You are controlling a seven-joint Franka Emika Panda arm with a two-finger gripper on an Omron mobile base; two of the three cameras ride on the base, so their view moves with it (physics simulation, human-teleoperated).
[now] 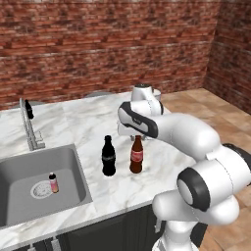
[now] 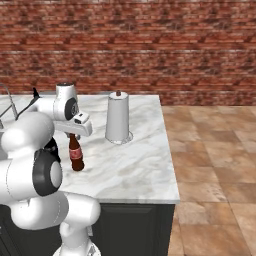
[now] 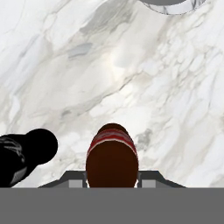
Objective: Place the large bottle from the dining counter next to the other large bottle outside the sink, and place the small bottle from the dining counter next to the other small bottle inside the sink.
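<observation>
Left base: your brown bottle (image 1: 137, 155) stands upright on the marble counter (image 1: 93, 127), right beside the tall black bottle (image 1: 108, 156), outside the sink (image 1: 29, 169). Pink bottle (image 1: 53, 183) sits in the basin.
Right base: gripper (image 2: 74, 134) sits over the brown bottle's cap.
Hand: jaws clamped on the brown bottle's neck.

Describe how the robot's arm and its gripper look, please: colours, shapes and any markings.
The arm is glossy white, built of thick rounded segments with dark grey to black bands and round caps at the joints. The gripper hangs from a boxy white hand with a small dark spot on its side. No cables are visible.
</observation>
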